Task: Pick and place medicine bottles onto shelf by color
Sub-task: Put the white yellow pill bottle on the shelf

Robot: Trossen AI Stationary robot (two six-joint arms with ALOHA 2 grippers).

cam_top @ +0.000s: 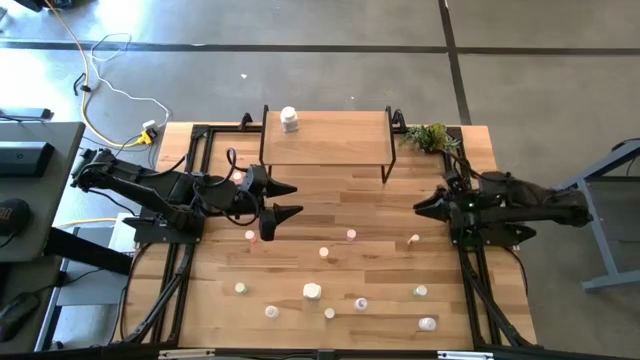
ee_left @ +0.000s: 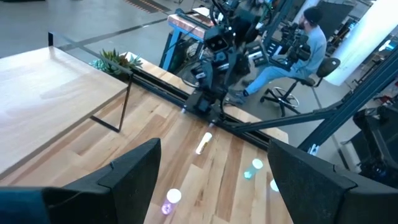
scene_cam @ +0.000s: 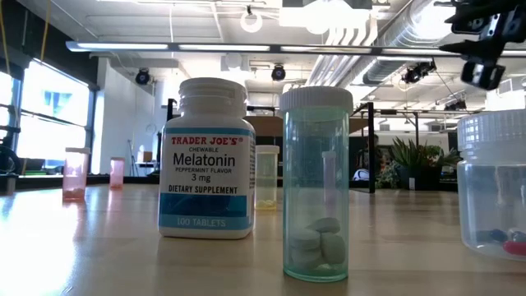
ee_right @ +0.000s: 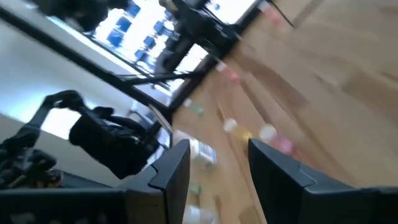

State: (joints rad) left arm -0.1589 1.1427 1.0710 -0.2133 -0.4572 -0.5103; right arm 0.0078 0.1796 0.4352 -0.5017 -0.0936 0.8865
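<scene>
The shelf (cam_top: 330,140) stands at the table's far middle on thin black legs, with one white bottle (cam_top: 290,120) upright on its left part. Several small medicine bottles are scattered over the near half of the table, among them a pink-capped one (cam_top: 352,236), a white one (cam_top: 312,291) and a green one (cam_top: 421,291). My left gripper (cam_top: 297,200) hovers open to the left of the table's middle, in front of the shelf, with nothing between its fingers (ee_left: 134,171). My right gripper (cam_top: 420,208) hangs open at the table's right, also holding nothing (ee_right: 217,149).
A small green plant (cam_top: 432,137) sits at the far right corner beside the shelf. Black frame rails (cam_top: 185,250) run along both sides of the table. In the low view a Melatonin bottle (scene_cam: 205,156) and a clear green vial (scene_cam: 316,181) stand close to the near edge.
</scene>
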